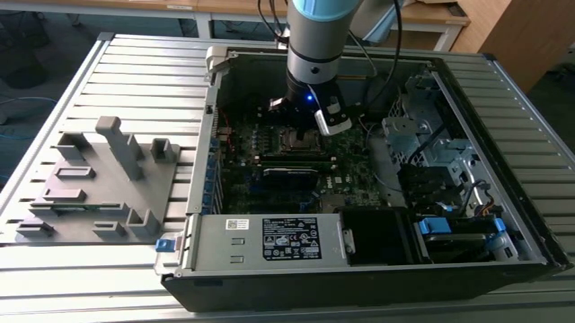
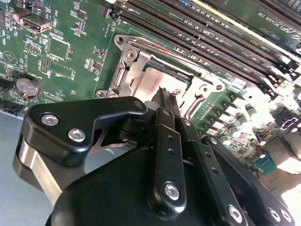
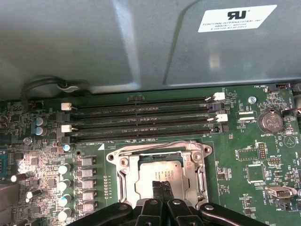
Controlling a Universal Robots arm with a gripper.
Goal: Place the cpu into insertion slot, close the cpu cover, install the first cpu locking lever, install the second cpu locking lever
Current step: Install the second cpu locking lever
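cpu: silver-grey square chip [image 3: 157, 172] sits flat in the socket, directly under the pincer's tips; also seen in the second wrist view [image 2: 162, 80], just past the tips.
insertion slot: square socket [image 3: 123, 181] edged in silver metal on the green motherboard [image 3: 244, 155], right below the pincer; in the exterior view it is the dark square [image 1: 298, 140] under the arm's end.
cpu cover: silver frame plate [image 3: 157, 151] lies down flat around the chip, open middle showing the chip face; in the second wrist view its near rim [image 2: 136, 66] is just ahead of the tips.
pincer: black gripper [image 3: 161, 187] points down at the chip's middle, the two fingers [image 3: 155, 193] pressed together side by side, clenched with nothing between them; tips at or just above the chip face, contact unclear. Same in the second wrist view [image 2: 164, 96].
memory slots: long black slots [image 3: 141, 117] beyond the socket, away from the pincer.
coin battery: round cell [image 3: 269, 121] off to one side of the socket.
computer case: open case [image 1: 269, 242] around the board, arm [image 1: 316, 54] reaching down into it.
grey fixture: moulded block [image 1: 99, 182] on the slatted table [image 1: 134, 74], outside the case, at the exterior view's left.
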